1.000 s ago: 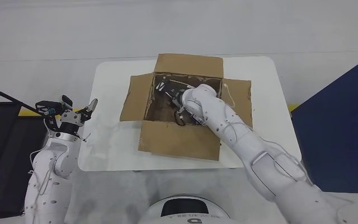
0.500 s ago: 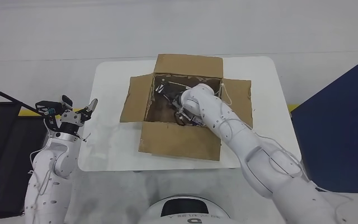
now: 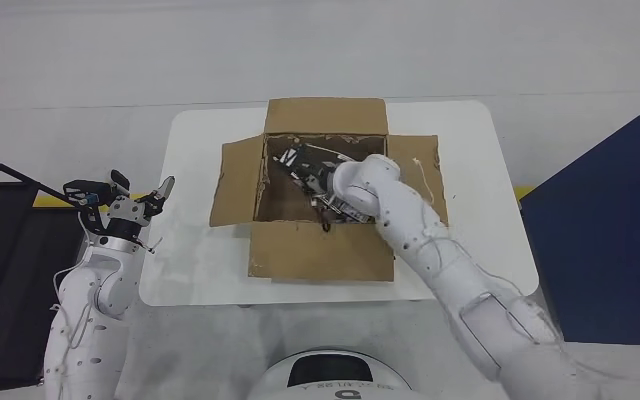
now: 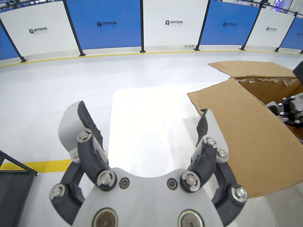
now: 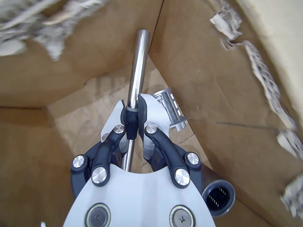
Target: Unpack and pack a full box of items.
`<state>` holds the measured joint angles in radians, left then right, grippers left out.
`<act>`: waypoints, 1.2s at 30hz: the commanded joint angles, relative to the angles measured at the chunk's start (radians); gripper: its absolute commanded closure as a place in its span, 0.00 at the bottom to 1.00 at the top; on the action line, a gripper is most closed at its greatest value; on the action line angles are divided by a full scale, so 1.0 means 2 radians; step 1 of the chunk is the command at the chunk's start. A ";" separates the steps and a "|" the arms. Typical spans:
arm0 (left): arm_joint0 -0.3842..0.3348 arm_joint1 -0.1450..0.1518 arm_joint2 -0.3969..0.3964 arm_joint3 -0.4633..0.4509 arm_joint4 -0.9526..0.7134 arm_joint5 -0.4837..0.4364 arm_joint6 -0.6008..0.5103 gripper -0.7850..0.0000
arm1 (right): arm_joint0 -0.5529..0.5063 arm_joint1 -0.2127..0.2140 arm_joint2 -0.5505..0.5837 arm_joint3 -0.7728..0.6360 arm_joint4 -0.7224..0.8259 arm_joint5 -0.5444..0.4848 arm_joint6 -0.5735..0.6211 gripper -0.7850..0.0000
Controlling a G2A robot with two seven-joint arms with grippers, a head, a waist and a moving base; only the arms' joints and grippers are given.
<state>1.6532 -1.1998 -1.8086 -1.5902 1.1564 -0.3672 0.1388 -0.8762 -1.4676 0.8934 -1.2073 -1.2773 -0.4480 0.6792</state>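
Note:
An open cardboard box [image 3: 310,252] stands on the white table [image 3: 190,260], flaps spread. My right gripper [image 5: 133,106] is down inside the box, shut on a shiny metal rod [image 5: 139,57] that points toward a box corner. On the box floor beside it lie a small slotted metal cylinder [image 5: 171,109] and a round grey connector part [image 5: 219,198]. In the top view the right gripper [image 3: 322,192] is inside the box among dark items. My left gripper [image 4: 142,121] hangs open and empty at the table's left edge [image 3: 140,195], apart from the box flap [image 4: 239,128].
Torn paper strips line the box rim [image 5: 258,64]. Bare table surface lies left of the box. A dark rack [image 3: 20,250] stands off the table's left side. Barrier panels [image 4: 151,22] enclose the floor behind.
The box has shifted slightly to the left and turned squarer on the table. My right arm has moved a little within the box. The left arm has not moved.

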 commanded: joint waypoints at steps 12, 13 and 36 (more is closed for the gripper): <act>0.000 0.000 0.000 0.000 0.000 0.000 0.000 0.00 | -0.179 0.052 0.148 -0.253 -0.034 -0.067 -0.104 1.00; 0.000 0.000 0.000 0.000 0.000 0.000 0.000 0.00 | -0.183 0.053 0.152 -0.256 -0.037 -0.066 -0.110 1.00; 0.000 0.000 0.000 0.000 0.000 0.000 0.000 0.00 | -0.021 0.017 0.004 -0.052 0.000 -0.006 0.014 0.30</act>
<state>1.6532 -1.1998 -1.8086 -1.5902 1.1564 -0.3672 0.1388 -0.9376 -1.4278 0.9159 -1.3434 -1.2736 -0.4732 0.7082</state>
